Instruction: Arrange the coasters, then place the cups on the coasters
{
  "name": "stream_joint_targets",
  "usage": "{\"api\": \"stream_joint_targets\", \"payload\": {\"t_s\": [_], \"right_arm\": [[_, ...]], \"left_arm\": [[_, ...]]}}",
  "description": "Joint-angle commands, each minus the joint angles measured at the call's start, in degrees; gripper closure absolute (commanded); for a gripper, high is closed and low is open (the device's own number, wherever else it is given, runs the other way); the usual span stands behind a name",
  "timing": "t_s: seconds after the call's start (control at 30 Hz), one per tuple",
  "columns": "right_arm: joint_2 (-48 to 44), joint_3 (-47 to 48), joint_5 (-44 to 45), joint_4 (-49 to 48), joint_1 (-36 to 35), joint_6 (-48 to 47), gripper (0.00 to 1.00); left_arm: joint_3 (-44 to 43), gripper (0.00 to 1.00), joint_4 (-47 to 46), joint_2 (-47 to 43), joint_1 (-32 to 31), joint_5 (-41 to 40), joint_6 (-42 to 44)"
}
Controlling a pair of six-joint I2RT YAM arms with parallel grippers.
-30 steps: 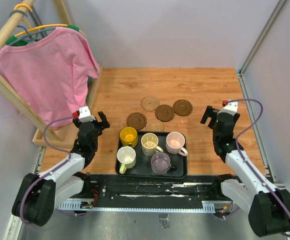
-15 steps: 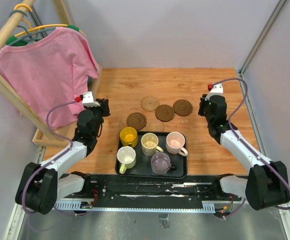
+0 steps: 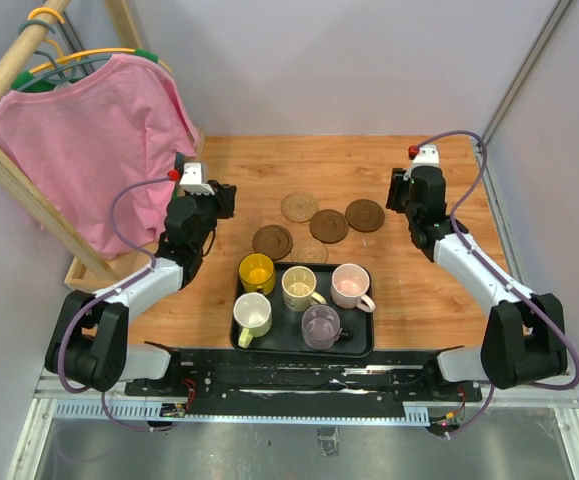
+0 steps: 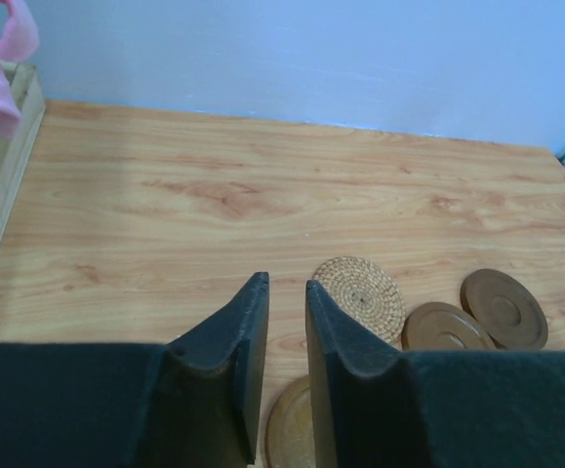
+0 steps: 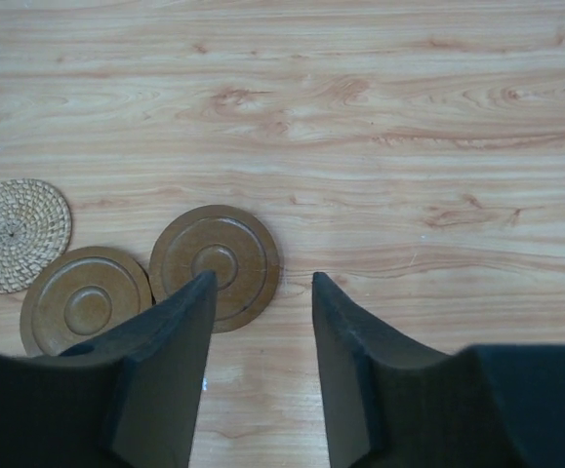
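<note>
Five coasters lie mid-table: a tan woven one [image 3: 299, 206], dark brown ones [image 3: 329, 225] [image 3: 365, 214] [image 3: 272, 241], and a second tan one [image 3: 310, 250] at the tray's far edge. Five cups stand on the black tray [image 3: 361, 345]: yellow [image 3: 256, 271], cream [image 3: 299, 287], pink [image 3: 350, 285], white [image 3: 252, 315], grey-purple [image 3: 321, 325]. My left gripper [image 3: 224, 200] [image 4: 285, 281] hovers left of the coasters, jaws nearly together, holding nothing; the woven coaster [image 4: 362, 295] lies just right of it. My right gripper [image 3: 394, 190] [image 5: 262, 276] is partly open and empty, over the rightmost brown coaster's [image 5: 225, 244] right edge.
A pink shirt [image 3: 89, 130] hangs on a wooden rack at the left, whose base rail [image 3: 94, 272] runs along the table's left side. Walls close off the back and right edges. A further brown coaster [image 5: 85, 300] and the woven one [image 5: 14, 234] lie left of my right gripper.
Both arms have reached forward from beside the tray towards the coasters. Both grippers went from wide open to narrow, the left almost fully closed.
</note>
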State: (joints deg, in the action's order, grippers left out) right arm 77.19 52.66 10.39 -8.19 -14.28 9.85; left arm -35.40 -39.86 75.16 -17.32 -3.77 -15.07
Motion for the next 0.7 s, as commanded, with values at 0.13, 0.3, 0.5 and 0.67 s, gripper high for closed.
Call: {"api": "stream_joint_targets", "payload": {"t_s": [0.13,0.3,0.5,0.67], "right_arm": [[5.3,11.8,-4.3,14.9,-0.5,-3.8,0.09],[1.0,4.0,-4.7,1.6,-0.5,-2.1,0.01],[1.6,4.3,-7.5,0.2,-0.4,-4.4,0.02],[5.0,8.7,-13.7,4.1,-0.6,-5.4,0.01]], "left_arm": [[-1.2,0.68,-1.2,-1.5,0.3,0.6,-0.3],[-0.9,0.59,-1.2,-1.6,0.3,1.1,-0.2],[0.3,0.01,-3.3,-2.2,0.3,-0.7,-0.1],[-3.4,0.00,1.7,1.2,0.3,-1.0,0.1]]}}
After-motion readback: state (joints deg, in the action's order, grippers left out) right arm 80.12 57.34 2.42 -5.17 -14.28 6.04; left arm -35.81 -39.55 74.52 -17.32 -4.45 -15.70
